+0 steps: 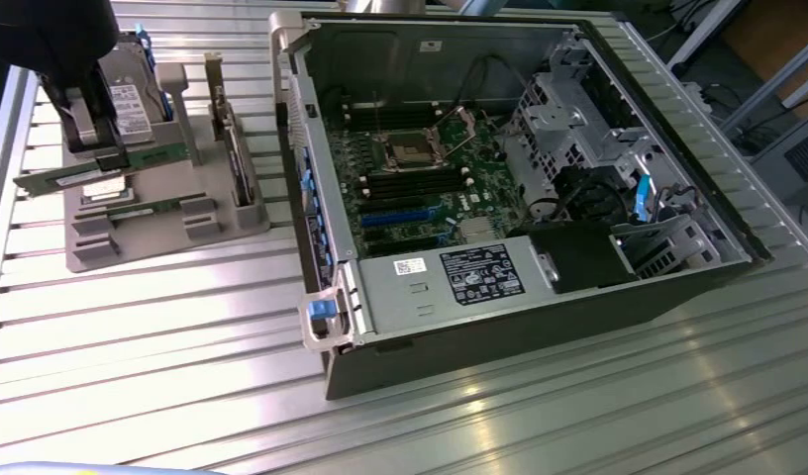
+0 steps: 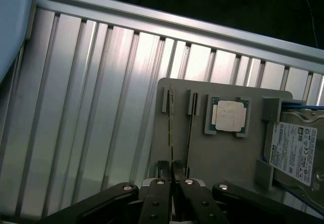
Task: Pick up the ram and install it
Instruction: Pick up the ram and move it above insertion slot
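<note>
My gripper (image 1: 108,161) hangs over the grey parts holder (image 1: 127,242) at the exterior view's left. It is shut on the ram (image 1: 60,178), a thin green stick that reaches out past the holder's edge. From the wrist the fingertips (image 2: 163,168) pinch this ram (image 2: 170,123), seen edge-on. A second, similar stick (image 1: 155,207) stays in the neighbouring slot (image 2: 190,128). The open computer case (image 1: 377,297) lies to the right, its motherboard (image 1: 424,188) facing up with dark memory slots (image 1: 401,182).
On the holder (image 2: 223,158) sit a square silver processor chip (image 2: 229,117) and a silver hard drive (image 2: 296,153) with a white label. The ribbed metal table (image 1: 153,327) spreads around the holder and case. A power supply (image 1: 457,282) fills the case's near end.
</note>
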